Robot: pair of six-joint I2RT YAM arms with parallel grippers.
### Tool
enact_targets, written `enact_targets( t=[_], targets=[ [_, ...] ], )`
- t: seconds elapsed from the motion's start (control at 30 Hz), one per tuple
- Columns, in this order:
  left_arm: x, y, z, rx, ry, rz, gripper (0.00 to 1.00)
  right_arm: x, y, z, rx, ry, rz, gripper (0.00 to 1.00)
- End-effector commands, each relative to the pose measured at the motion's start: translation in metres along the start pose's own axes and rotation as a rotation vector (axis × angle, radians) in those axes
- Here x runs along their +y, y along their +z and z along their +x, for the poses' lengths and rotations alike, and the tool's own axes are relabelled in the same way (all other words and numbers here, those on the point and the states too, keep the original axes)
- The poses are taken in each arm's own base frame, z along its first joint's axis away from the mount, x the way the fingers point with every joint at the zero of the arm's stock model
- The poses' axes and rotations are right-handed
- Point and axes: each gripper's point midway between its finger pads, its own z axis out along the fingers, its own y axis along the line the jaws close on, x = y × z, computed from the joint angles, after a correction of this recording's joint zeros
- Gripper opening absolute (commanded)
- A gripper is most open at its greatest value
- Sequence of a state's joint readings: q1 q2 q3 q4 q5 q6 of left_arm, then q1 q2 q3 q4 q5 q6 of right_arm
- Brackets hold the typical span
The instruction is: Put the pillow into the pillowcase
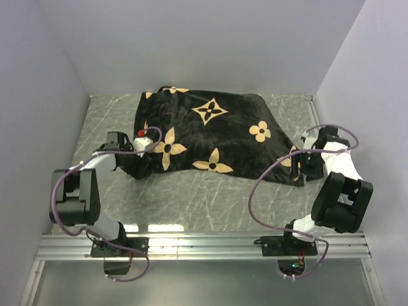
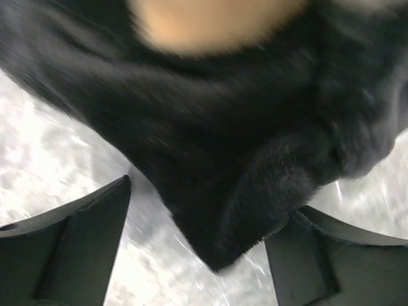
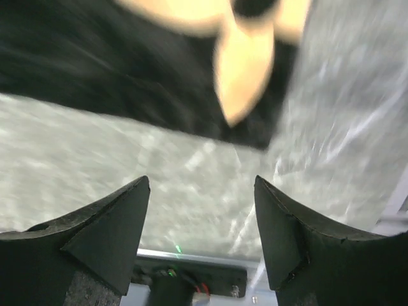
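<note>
Evidently the pillowcase (image 1: 210, 137) lies spread across the middle of the counter (image 1: 191, 201), black with tan flowers. It sits plump and domed rather than flat, so I judge the pillow is inside it, though no white of the pillow shows from where I stand and I cannot confirm that. The left claw (image 2: 210, 201) is at the case's near-left corner with its fingers apart, and a tongue of black fabric droops between them. One finger (image 2: 331, 255) seems to brush the cloth, but nothing is pinched. The right claw (image 3: 202, 185) is at the near-right corner, fingers likewise apart, with only bare counter between them and the hem with a tan flower (image 3: 245, 70) just ahead. Each arm stands at its own end of the near edge, which makes sense for a wide, limp sleeve: held at two corners, it can be tugged or smoothed without bunching. With both claws free, the stuffing looks largely done. What may remain is straightening the corners or closing the mouth, which I cannot locate.
</note>
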State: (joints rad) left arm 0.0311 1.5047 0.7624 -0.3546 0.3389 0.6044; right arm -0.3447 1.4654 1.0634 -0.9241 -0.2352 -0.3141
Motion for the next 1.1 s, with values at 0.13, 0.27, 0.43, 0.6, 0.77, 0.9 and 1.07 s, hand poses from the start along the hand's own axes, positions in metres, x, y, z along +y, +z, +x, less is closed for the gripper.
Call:
enact_targets(
  t=[0.13,0.27,0.43,0.6,0.77,0.9,1.07],
  targets=[
    [0.020,0.010,-0.030,-0.057,-0.070,-0.038,0.80,-0.010,0.048,0.022,0.097,0.020,-0.014,0.73],
    [0.024,0.015,-0.031,-0.064,-0.067,-0.048,0.71,-0.020,0.072,0.011,0.123,0.085,0.015,0.69],
    [0.024,0.016,-0.038,-0.082,-0.077,-0.040,0.36,-0.008,0.085,-0.008,0.146,0.057,-0.011,0.37],
    [0.035,-0.007,-0.056,-0.114,-0.110,-0.071,0.00,0.000,0.066,-0.034,0.076,0.082,-0.081,0.00],
    [0.064,-0.060,-0.090,-0.212,-0.174,-0.143,0.00,0.011,-0.036,-0.109,-0.282,0.101,-0.161,0.00],
    [0.094,-0.115,-0.141,-0.334,-0.169,-0.221,0.00,0.030,-0.125,-0.155,-0.535,0.096,-0.240,0.00],
    [0.106,-0.189,-0.199,-0.489,-0.150,-0.316,0.00,0.044,-0.246,-0.191,-0.845,0.109,-0.276,0.00]
  ],
)
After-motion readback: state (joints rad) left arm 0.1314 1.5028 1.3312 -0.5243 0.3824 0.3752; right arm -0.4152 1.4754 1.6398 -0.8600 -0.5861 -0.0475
